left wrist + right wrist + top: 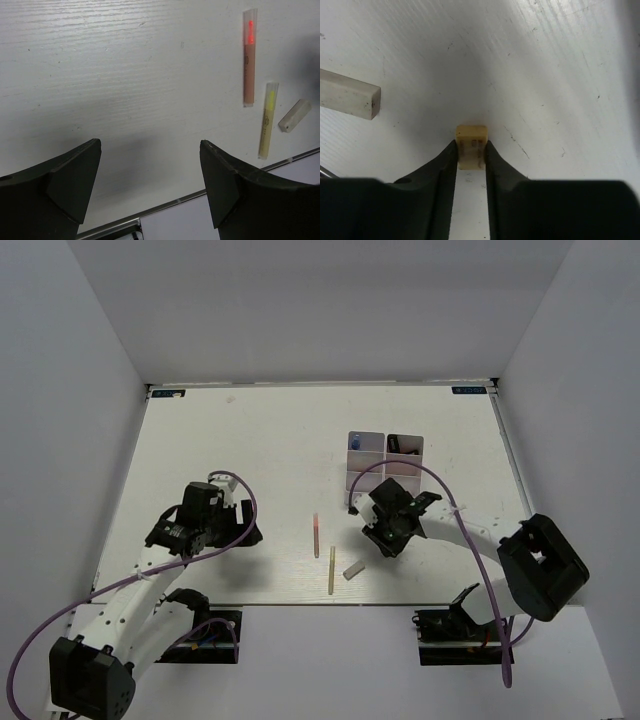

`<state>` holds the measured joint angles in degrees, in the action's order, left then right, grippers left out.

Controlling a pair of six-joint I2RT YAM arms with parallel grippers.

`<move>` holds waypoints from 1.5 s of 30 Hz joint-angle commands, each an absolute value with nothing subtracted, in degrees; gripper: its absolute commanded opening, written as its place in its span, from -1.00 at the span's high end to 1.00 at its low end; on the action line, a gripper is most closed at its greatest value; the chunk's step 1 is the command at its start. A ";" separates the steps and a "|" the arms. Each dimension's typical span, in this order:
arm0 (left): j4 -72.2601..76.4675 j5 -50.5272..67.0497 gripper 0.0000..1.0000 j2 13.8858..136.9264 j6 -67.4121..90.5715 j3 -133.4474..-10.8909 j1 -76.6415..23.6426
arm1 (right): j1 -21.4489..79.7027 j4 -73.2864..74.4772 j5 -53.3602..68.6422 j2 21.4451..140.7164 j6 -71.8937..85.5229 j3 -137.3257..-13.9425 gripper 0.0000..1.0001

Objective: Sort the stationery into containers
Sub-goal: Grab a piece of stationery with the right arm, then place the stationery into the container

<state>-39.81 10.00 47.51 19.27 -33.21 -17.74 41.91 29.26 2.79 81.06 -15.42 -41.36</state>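
My right gripper (388, 540) is shut on a small tan eraser (471, 146), held between its fingertips just over the table. A grey eraser (352, 570) lies to its left; it also shows in the right wrist view (349, 95) and the left wrist view (294, 115). A thin pink stick (316, 534) and a thin yellow stick (331, 571) lie at the table's middle front, both also seen by the left wrist, pink stick (249, 60) and yellow stick (268, 120). The white bins (385, 462) stand behind the right gripper, partly hidden by it. My left gripper (150, 165) is open and empty, left of the sticks.
The two visible back bins hold small items, a blue-capped one (356, 443) on the left and dark ones (400, 447) on the right. The table's front metal edge (165, 205) runs just below the left gripper. White walls enclose the table.
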 commanded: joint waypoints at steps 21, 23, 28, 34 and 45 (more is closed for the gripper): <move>-36.12 21.36 -0.61 49.04 15.38 -31.99 -20.65 | 41.66 27.17 -21.16 67.76 -30.31 -52.29 1.00; -36.21 21.44 -0.61 49.22 15.21 -32.08 -20.65 | 41.57 26.89 -22.14 69.52 -30.32 -52.82 1.00; -36.12 21.80 -0.61 49.13 15.03 -31.99 -20.65 | 41.31 25.23 -25.75 71.81 -31.20 -54.41 1.00; -36.21 21.80 -0.61 49.13 15.03 -31.99 -20.65 | 40.17 21.71 -26.90 75.05 -33.04 -54.14 1.00; -36.39 22.15 -0.61 48.69 14.77 -31.90 -20.57 | 37.27 18.37 -26.46 80.42 -33.75 -55.28 0.61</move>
